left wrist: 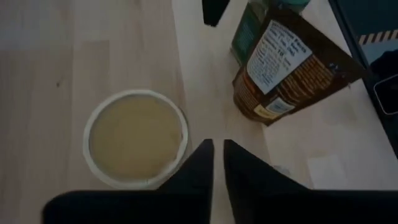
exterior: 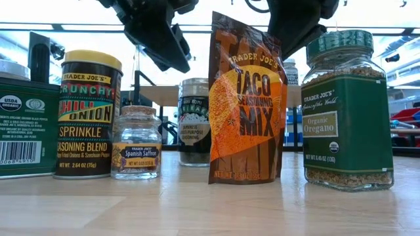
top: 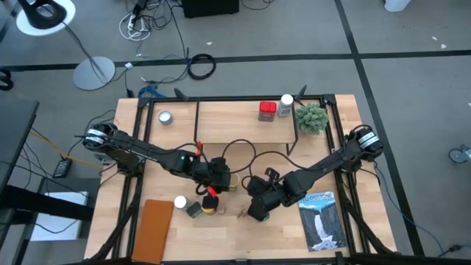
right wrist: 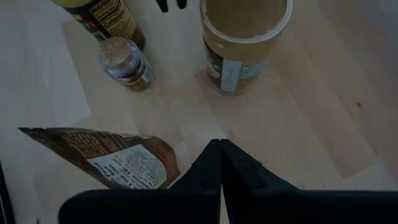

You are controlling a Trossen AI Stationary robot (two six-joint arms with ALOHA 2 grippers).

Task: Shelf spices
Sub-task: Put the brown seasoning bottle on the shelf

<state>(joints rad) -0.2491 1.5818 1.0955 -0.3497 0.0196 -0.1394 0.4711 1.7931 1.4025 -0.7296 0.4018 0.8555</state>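
Observation:
Several spices stand on their bases near the table's front edge: a yellow-lidded chili onion jar point(exterior: 87, 115), a small saffron jar point(exterior: 136, 143), a tan-lidded jar point(left wrist: 135, 138), the upright taco seasoning packet point(exterior: 246, 98) and a green oregano jar point(exterior: 348, 111). My left gripper point(left wrist: 215, 155) hovers beside and above the tan-lidded jar, its fingers a narrow gap apart with nothing between them. My right gripper point(right wrist: 221, 146) hangs shut over bare wood between the packet point(right wrist: 118, 162) and that jar point(right wrist: 245, 37). The shelf point(top: 221, 121) at the far side carries a red jar point(top: 267, 110) and a white-topped jar point(top: 285, 105).
A silver tin point(top: 165, 117) sits far left and a green plant point(top: 312, 118) far right by the shelf. A brown board point(top: 154, 228) lies front left, a blue-and-white book point(top: 322, 219) front right. A green tin point(exterior: 26, 124) stands at the row's left end.

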